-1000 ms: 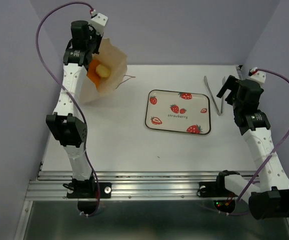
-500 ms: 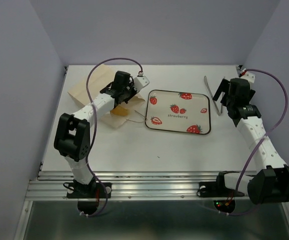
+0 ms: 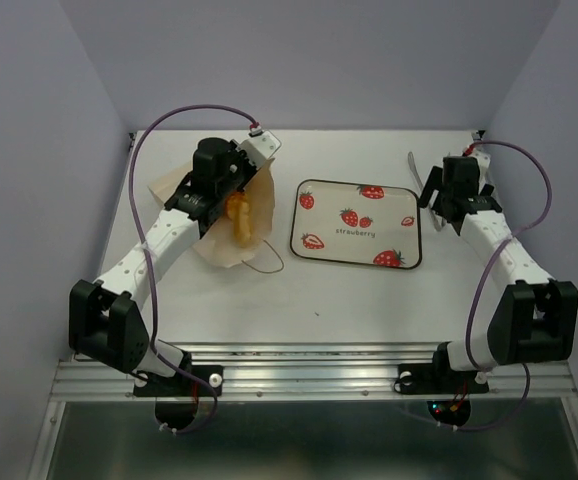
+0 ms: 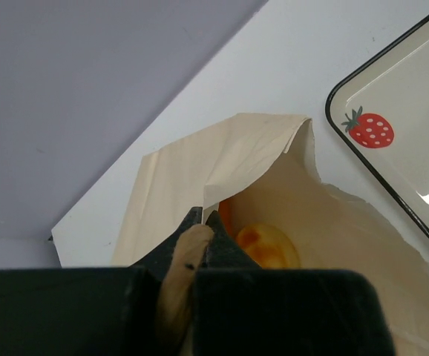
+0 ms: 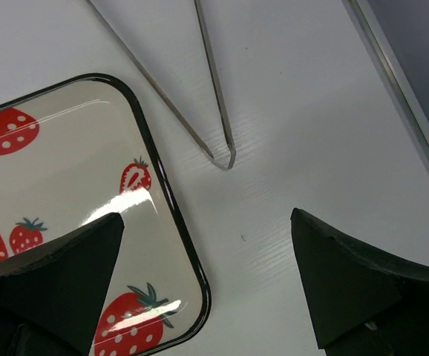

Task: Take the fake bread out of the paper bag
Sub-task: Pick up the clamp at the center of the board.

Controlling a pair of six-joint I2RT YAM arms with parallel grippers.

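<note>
**One bag pinched at the rim, bread inside, one tray alongside**

At the left, the left gripper (image 4: pixel 198 226) is clamped on the upper edge of the one paper bag (image 3: pixel 221 248). Its fingers are pressed together with the paper between them. The bag stands at the far-left part of the white table (image 3: pixel 269 300), not far from the left edge, with its mouth gaping toward the tray. The fake bread (image 4: pixel 265 248) sits inside the bag. The left wrist view shows one rounded golden piece and an orange sliver beside it; how many pieces there are in all cannot be told. One thin brown cord handle (image 3: pixel 269 264) loops onto the table at the bag's near corner.

Just right of the bag, apart from it by a narrow strip of table, lies one strawberry-print tray (image 3: pixel 334 200) with a dark rim. A broad band of table runs between its near edge and the arm bases.

Right again, the right gripper (image 5: pixel 207 215) hovers over the tray's far-right corner, fingers spread wide apart. One pair of metal tongs (image 5: pixel 216 96) lies between the tray and the table's right edge.
</note>
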